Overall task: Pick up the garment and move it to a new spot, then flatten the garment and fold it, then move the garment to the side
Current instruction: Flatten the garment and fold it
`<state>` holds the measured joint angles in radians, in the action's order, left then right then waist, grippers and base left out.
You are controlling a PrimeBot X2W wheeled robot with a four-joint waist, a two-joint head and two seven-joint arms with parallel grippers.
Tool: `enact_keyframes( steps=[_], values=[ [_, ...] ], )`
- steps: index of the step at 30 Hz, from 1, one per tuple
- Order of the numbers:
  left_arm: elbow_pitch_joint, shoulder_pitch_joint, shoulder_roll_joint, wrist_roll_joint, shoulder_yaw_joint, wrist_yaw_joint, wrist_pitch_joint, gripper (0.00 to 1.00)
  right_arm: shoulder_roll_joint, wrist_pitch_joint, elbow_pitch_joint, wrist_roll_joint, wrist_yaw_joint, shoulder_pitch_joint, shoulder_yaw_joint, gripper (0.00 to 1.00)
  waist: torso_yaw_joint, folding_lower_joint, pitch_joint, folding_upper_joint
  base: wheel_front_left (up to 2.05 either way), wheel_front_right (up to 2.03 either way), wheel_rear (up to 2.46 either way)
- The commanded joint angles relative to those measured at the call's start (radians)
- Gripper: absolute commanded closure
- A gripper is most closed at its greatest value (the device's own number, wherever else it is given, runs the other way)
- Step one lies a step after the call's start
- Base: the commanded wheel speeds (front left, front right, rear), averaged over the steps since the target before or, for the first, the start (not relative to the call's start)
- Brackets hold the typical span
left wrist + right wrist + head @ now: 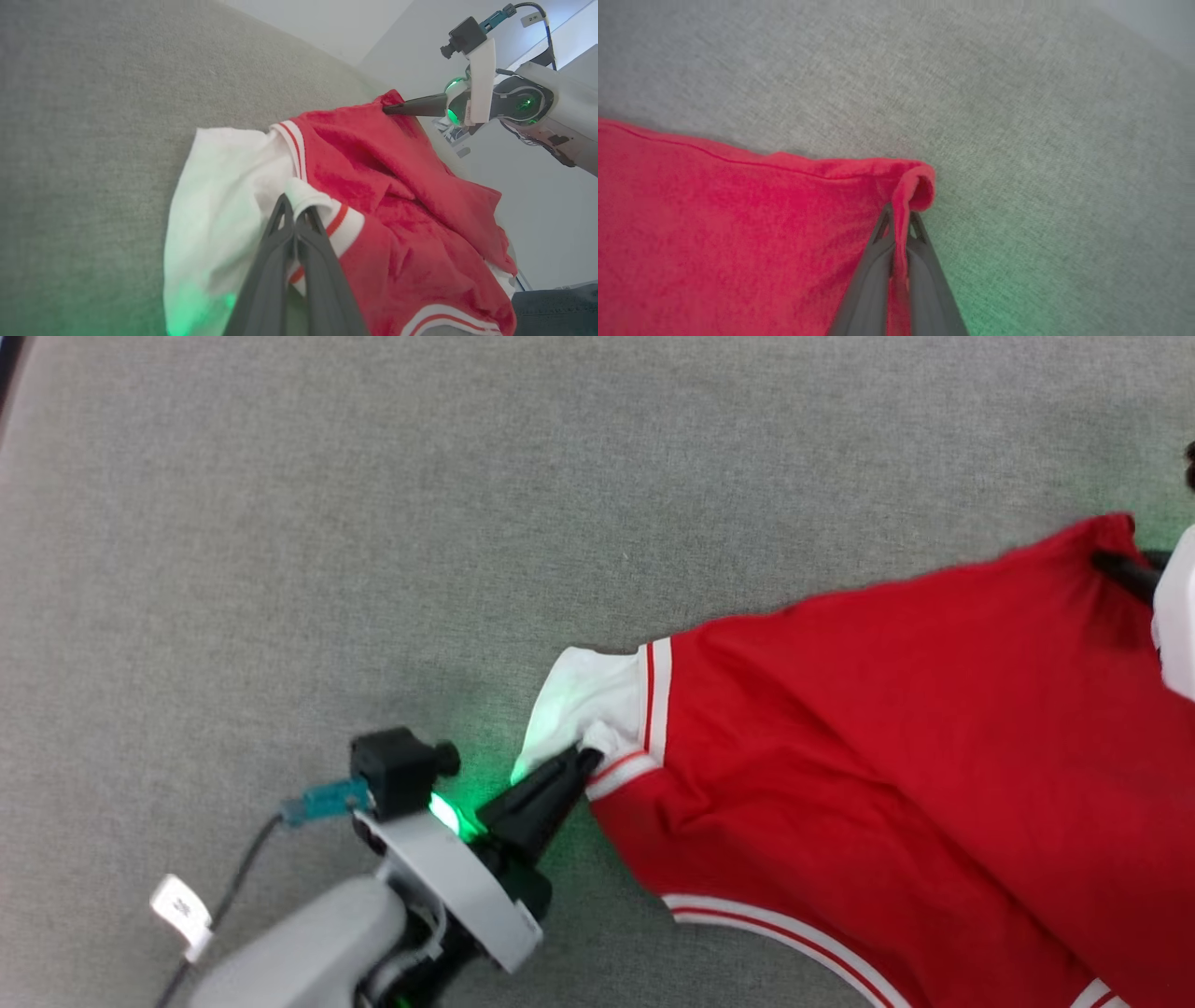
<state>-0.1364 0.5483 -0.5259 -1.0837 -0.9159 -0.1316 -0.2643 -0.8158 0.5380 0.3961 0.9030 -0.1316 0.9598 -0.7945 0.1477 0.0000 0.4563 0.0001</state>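
Head: shirt [887, 728] lies lower right on the grey desk [373, 523]. Left fingers [541, 798], lower centre, are closed on the white cuff [597, 739]. Right fingers [1125, 571], right edge, pinch the red hem [1111, 527].
Left wrist: left fingers [275, 252] clamp the cuff, centre.
Right wrist: right fingers [873, 275] grip the hem, centre.

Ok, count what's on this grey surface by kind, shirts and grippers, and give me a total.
Shirts: 1, the red shirt with white sleeves.
Grippers: 2, the left gripper pinching a sleeve and the right gripper pinching a red corner.
Total: 3
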Motion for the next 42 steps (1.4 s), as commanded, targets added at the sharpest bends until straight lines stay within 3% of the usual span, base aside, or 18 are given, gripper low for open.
enact_keyframes(
  steps=[1,10,17,23,27,30,35,42],
  values=[
    [0.006,0.037,-0.016,-0.013,-0.002,0.002,0.001,1.0,-0.003,-0.019,0.022,0.003,0.002,0.016,0.005,1.0,-0.001,0.0,0.001,-0.0001,0.0,0.0,0.0],
    [-0.015,0.396,-0.079,-0.15,0.006,0.002,0.063,1.0,0.05,-0.127,0.145,-0.019,0.002,0.21,0.133,1.0,-0.034,0.0,0.037,-0.0001,0.0,0.0,0.0],
    [-0.217,0.754,-0.035,-0.242,0.086,0.002,0.112,1.0,0.13,-0.22,0.294,-0.11,0.002,0.454,0.252,1.0,-0.087,0.0,0.102,-0.0001,0.0,0.0,0.0],
    [-0.445,1.024,0.027,-0.222,0.167,0.003,0.043,1.0,0.206,-0.373,0.432,-0.219,0.002,0.636,0.345,1.0,-0.117,0.0,0.118,-0.0001,0.0,0.0,0.0],
    [-0.519,1.128,0.053,-0.209,0.214,0.003,0.01,1.0,0.239,-0.489,0.503,-0.264,0.002,0.709,0.4,1.0,-0.122,0.0,0.11,-0.0001,0.0,0.0,0.0],
    [-0.516,1.143,0.064,-0.216,0.251,0.003,0.0,1.0,0.254,-0.553,0.547,-0.281,0.002,0.725,0.429,1.0,-0.121,0.0,0.104,-0.0001,0.0,0.0,0.0],
    [-0.454,1.04,0.064,-0.214,0.244,0.003,-0.001,1.0,0.269,-0.557,0.575,-0.274,0.002,0.665,0.403,1.0,-0.119,0.0,0.102,-0.0001,0.0,0.0,0.0],
    [-0.244,0.699,0.048,-0.265,0.255,0.002,-0.001,1.0,0.253,-0.537,0.477,-0.182,0.002,0.433,0.309,1.0,-0.118,0.0,0.084,-0.0001,0.0,0.0,0.0]
  ],
)
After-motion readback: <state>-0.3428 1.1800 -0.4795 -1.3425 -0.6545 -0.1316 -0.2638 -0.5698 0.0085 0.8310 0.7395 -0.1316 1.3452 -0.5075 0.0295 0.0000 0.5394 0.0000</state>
